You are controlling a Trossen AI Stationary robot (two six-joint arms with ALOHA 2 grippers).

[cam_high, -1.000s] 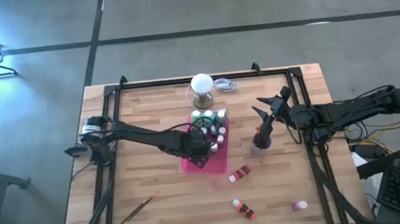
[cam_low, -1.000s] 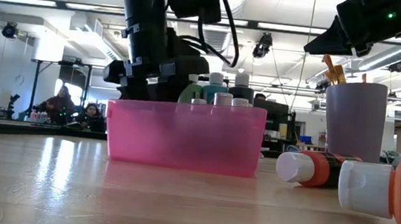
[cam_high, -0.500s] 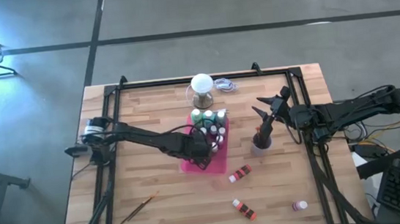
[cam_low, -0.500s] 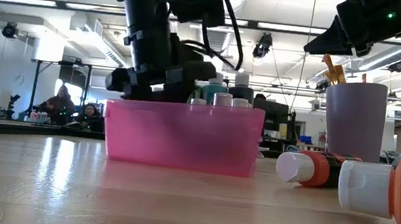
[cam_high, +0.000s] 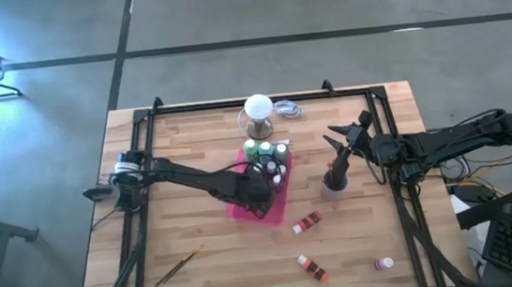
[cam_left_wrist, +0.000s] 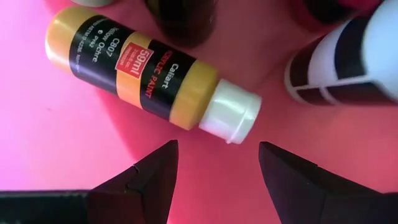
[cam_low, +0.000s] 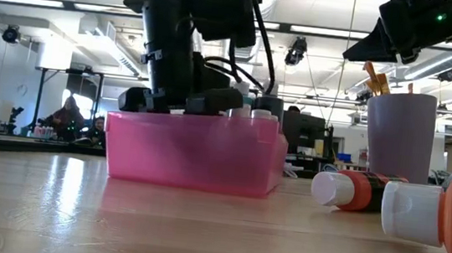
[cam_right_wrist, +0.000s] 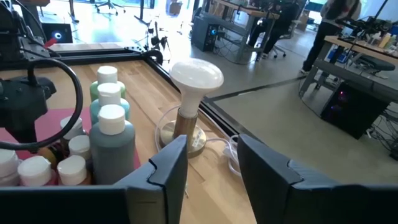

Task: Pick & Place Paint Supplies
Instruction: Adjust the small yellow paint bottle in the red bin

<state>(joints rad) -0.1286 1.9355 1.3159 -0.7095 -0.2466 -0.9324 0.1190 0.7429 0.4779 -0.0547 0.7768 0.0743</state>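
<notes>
Bottles stood packed upright at the 12 o'clock end of the pink tray [cam_high: 240, 209], evidently to keep its near floor free for more. On that free floor lay an ochre paint bottle [cam_left_wrist: 149, 81] on its side, white cap toward the left hand [cam_left_wrist: 214, 180], whose fingers [cam_left_wrist: 149, 180] stood spread just short of it, holding nothing; this read as a bottle just set down or about to be regripped. The left arm reached across the counter [cam_high: 203, 280] from 9 o'clock, wrist bent down into the tray. The right hand [cam_high: 345, 140] hovered above the grey cup [cam_high: 333, 185] at 3 o'clock, where brush handles stood; its fingers were parted and empty. Orange bottles [cam_high: 307, 221] and a brush [cam_high: 176, 268] lay loose toward 6 o'clock, not yet collected
</notes>
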